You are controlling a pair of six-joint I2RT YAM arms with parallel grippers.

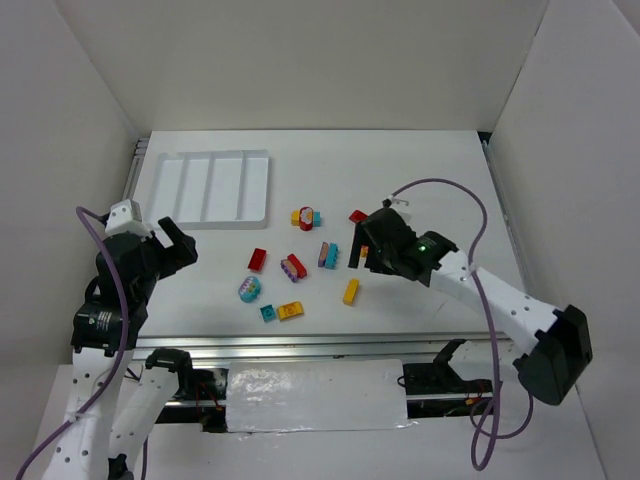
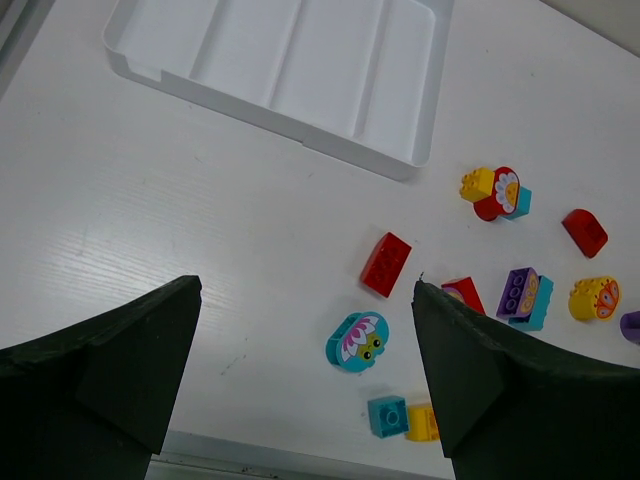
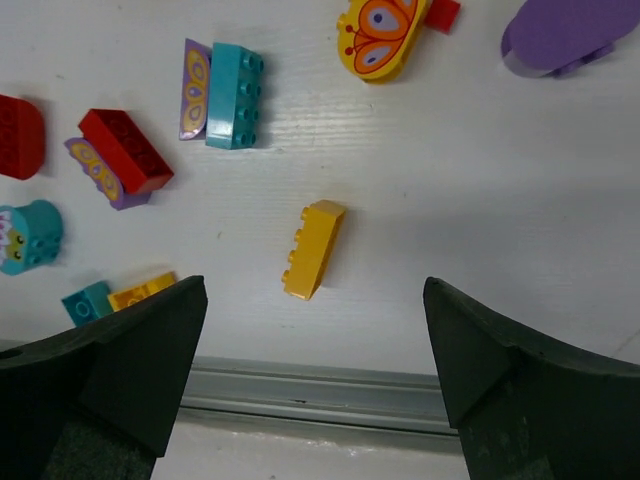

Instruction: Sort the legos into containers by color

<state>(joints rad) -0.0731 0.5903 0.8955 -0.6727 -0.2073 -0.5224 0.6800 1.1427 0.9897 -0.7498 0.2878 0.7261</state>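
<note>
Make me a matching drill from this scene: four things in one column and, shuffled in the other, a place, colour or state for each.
Things:
1. white tray
2. right gripper
3. plain yellow brick
4. oval picture brick

Descriptions:
a. teal
b. open, holding nothing
c. far-left part of the table, compartments empty
d. lying alone toward the table's near edge

Pairs: 1-c, 2-b, 3-d, 4-a.
</note>
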